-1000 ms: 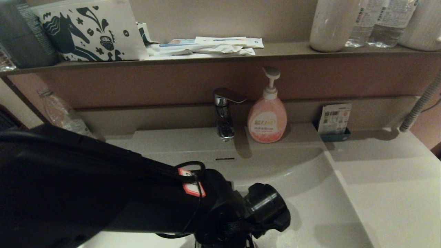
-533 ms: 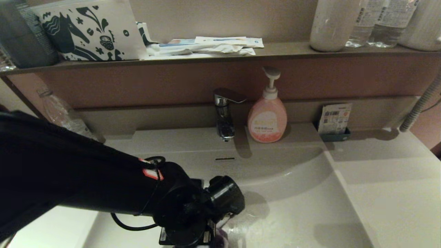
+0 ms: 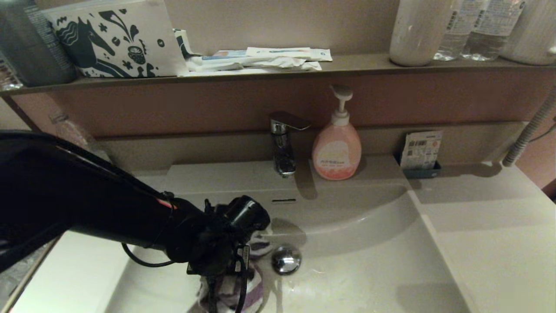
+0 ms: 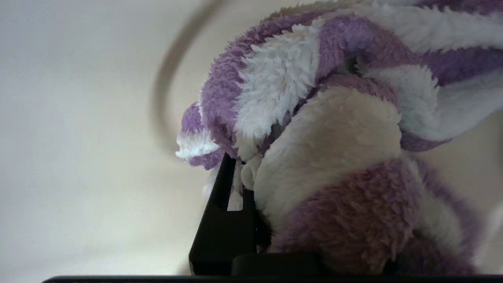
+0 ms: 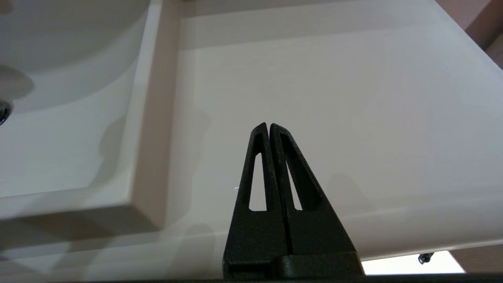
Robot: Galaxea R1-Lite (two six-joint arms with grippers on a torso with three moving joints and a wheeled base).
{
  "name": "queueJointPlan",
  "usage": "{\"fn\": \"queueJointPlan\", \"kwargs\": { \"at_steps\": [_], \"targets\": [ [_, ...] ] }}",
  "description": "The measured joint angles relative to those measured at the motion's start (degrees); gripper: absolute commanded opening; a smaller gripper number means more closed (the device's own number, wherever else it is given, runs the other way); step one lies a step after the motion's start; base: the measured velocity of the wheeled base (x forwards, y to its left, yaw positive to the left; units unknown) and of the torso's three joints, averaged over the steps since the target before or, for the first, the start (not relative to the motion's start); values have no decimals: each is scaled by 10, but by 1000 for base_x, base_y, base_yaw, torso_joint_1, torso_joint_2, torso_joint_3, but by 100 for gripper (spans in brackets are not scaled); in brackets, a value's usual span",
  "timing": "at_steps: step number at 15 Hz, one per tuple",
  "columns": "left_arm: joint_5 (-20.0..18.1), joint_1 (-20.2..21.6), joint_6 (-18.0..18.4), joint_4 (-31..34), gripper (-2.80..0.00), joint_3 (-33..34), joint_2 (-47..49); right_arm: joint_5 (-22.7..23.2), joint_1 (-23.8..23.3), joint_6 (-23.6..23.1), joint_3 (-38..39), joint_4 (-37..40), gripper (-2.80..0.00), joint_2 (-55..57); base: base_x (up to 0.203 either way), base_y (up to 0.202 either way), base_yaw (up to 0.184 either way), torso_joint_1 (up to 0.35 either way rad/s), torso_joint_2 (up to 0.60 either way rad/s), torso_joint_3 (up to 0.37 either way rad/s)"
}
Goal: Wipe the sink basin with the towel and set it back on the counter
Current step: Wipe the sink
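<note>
I had the left gripper [image 3: 226, 282] down in the sink basin [image 3: 369, 261], clamped on the towel [image 3: 254, 287], which sat bunched against the basin floor just to the left of the chrome drain plug [image 3: 286, 259]. From the left wrist view the purple-and-white towel [image 4: 334, 157] bulged well past the one finger [image 4: 226, 220] I could see, so the cloth, not the finger, looked to be meeting the surface. To wipe well, I judged I should hold light downward pressure, sweep in broad overlapping passes across the floor and up the curved back wall, and steer around the plug and clear of the faucet [image 3: 282, 143]. A snag on the plug could have tugged the cloth loose. The right gripper [image 5: 269, 129] hung parked over the counter [image 5: 353, 98], its fingers pressed together on nothing.
</note>
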Motion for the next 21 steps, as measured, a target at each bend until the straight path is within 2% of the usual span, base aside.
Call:
{"fn": "queueJointPlan", "kwargs": {
  "at_steps": [2, 4, 6, 11, 15, 21],
  "targets": [
    [8, 13, 36, -79, -280, -1, 24, 0, 0, 0, 0, 0, -280, 0, 0, 0, 0, 0, 0, 0],
    [18, 13, 40, -121, -280, -18, 51, 0, 0, 0, 0, 0, -280, 0, 0, 0, 0, 0, 0, 0],
    [45, 2, 29, -128, -280, -45, 80, 0, 0, 0, 0, 0, -280, 0, 0, 0, 0, 0, 0, 0],
    [85, -37, -19, -121, -280, -126, 150, 0, 0, 0, 0, 0, -280, 0, 0, 0, 0, 0, 0, 0],
    [88, -80, -38, -73, -280, -188, 179, 0, 0, 0, 0, 0, -280, 0, 0, 0, 0, 0, 0, 0],
    [89, -152, -89, 59, -280, -320, 221, 0, 0, 0, 0, 0, -280, 0, 0, 0, 0, 0, 0, 0]
  ]
}}
